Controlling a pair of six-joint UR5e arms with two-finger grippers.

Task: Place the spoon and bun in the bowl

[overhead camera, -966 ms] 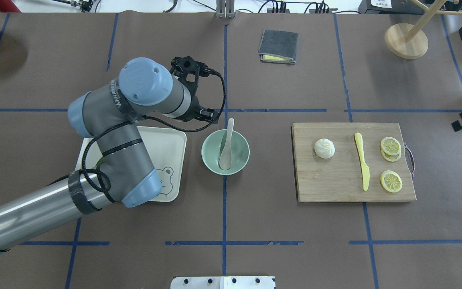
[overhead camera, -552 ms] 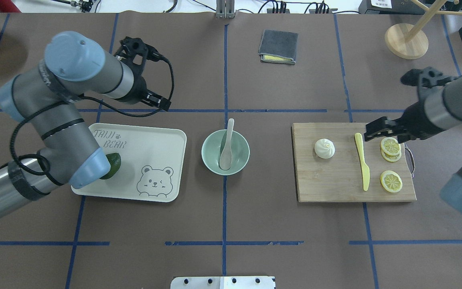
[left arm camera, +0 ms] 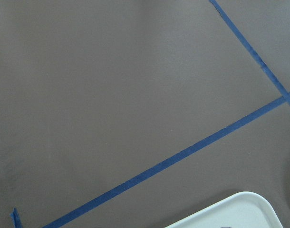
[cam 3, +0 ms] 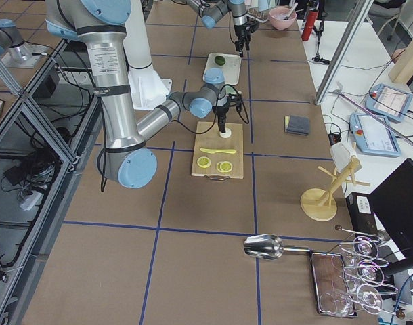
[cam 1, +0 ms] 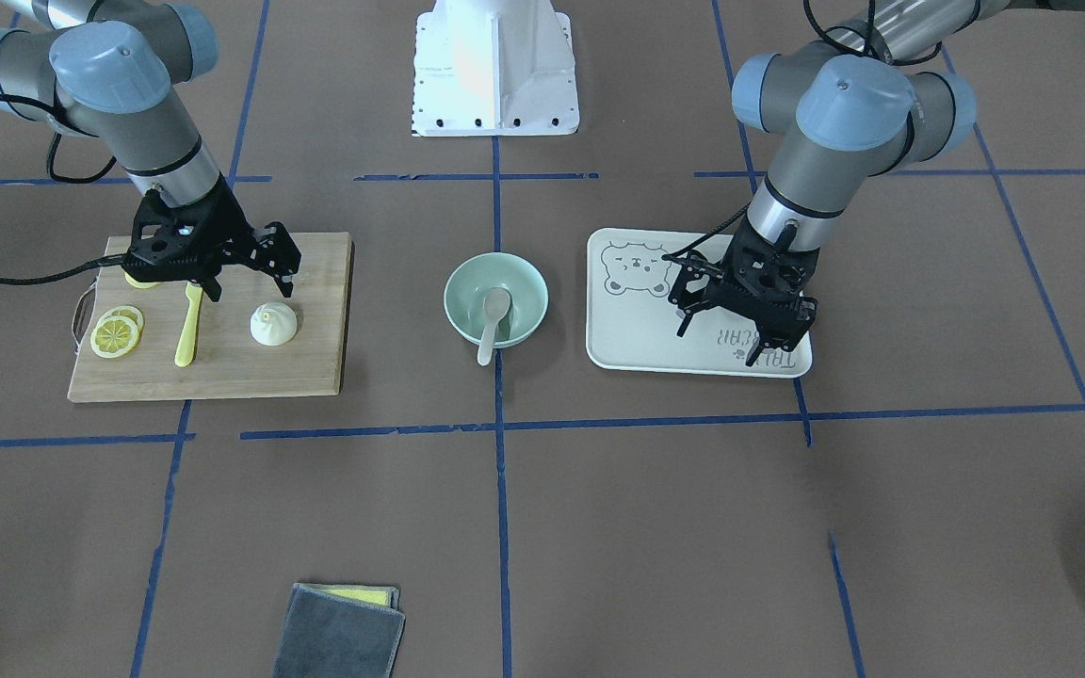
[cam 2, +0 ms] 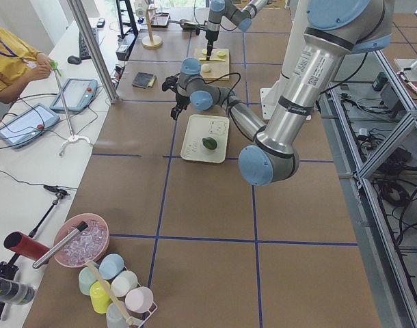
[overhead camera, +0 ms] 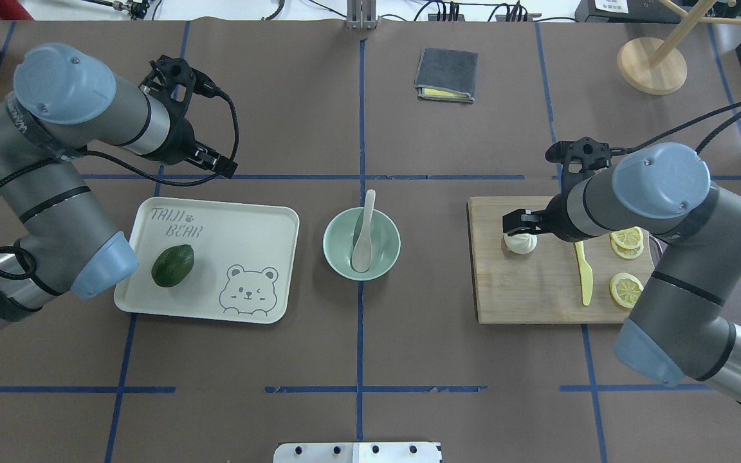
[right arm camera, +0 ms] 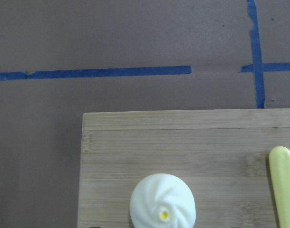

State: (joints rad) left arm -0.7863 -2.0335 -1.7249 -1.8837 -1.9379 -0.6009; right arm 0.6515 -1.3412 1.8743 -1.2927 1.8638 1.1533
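Beige spoon [overhead camera: 364, 233] lies in mint bowl [overhead camera: 330, 257]; we note left hand [cam 1: 721, 334], spread, empty, withdrawn to bowl's 10 o'clock. Right hand [cam 1: 253, 280] newly arrived, spread over bun [overhead camera: 520, 245], untouched on board [overhead camera: 538, 296] at bowl's 3 o'clock. Bun pickup next.

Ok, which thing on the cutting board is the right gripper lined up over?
The white pleated bun: the right gripper hangs centred over it, jaws open. The yellow knife and lemon slices lie farther along the board.
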